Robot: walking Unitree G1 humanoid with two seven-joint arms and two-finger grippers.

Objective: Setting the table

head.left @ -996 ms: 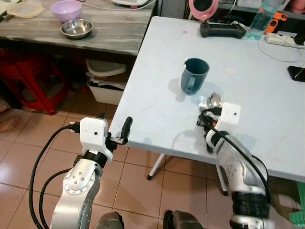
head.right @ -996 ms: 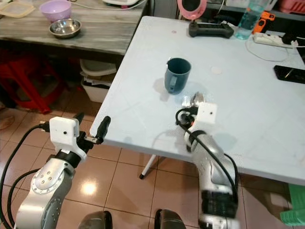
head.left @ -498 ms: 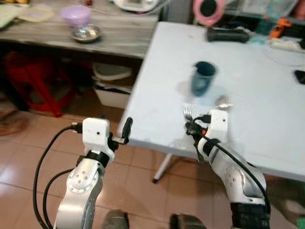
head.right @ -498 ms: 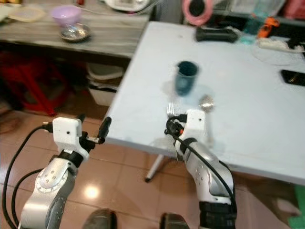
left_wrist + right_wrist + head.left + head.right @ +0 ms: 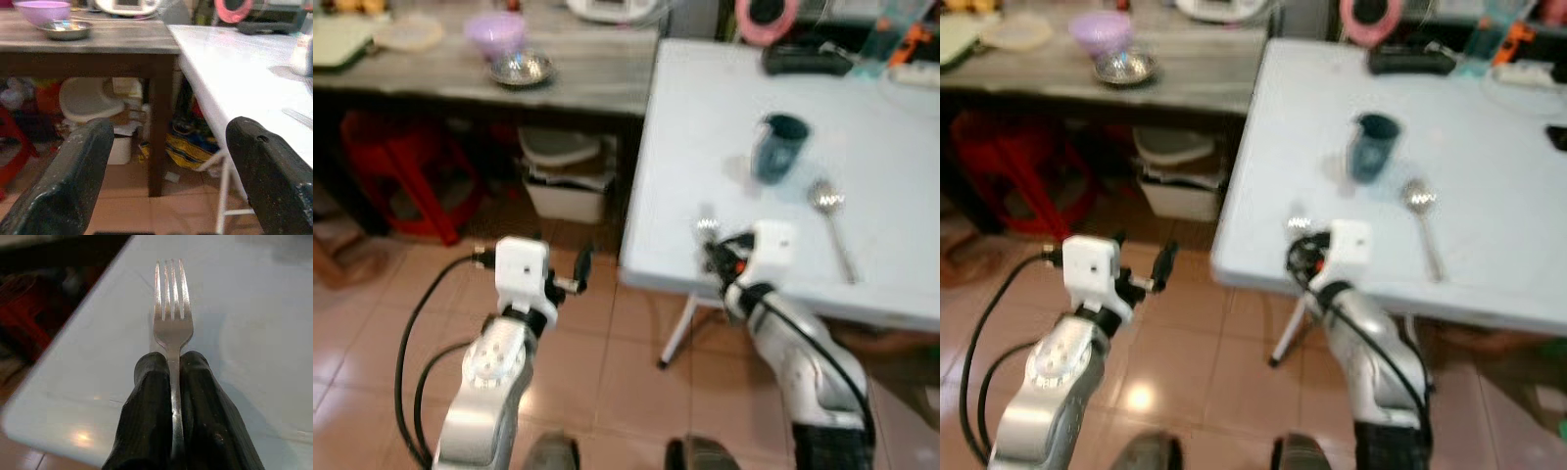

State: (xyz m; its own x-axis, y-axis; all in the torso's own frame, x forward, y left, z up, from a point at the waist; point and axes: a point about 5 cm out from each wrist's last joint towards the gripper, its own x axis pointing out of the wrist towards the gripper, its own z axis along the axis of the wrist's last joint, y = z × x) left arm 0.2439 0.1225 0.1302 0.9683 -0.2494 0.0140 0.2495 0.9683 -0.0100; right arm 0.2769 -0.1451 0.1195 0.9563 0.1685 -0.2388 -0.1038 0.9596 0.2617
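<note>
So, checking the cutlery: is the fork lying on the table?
No, the right gripper holds the fork pinched between its fingers above the table.

Wooden bench (image 5: 578,78) — red stool (image 5: 396,162) beneath

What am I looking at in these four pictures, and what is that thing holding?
A humanoid robot is setting a white table. Two pictures come from cameras in its head, looking down past its silver arms; the other two come from a camera on each wrist. The right gripper has its jaws closed on a fork, held over the table's near edge. The left gripper hangs open beside the table, above the floor. On the table stand a blue mug and a spoon to its right.
</note>
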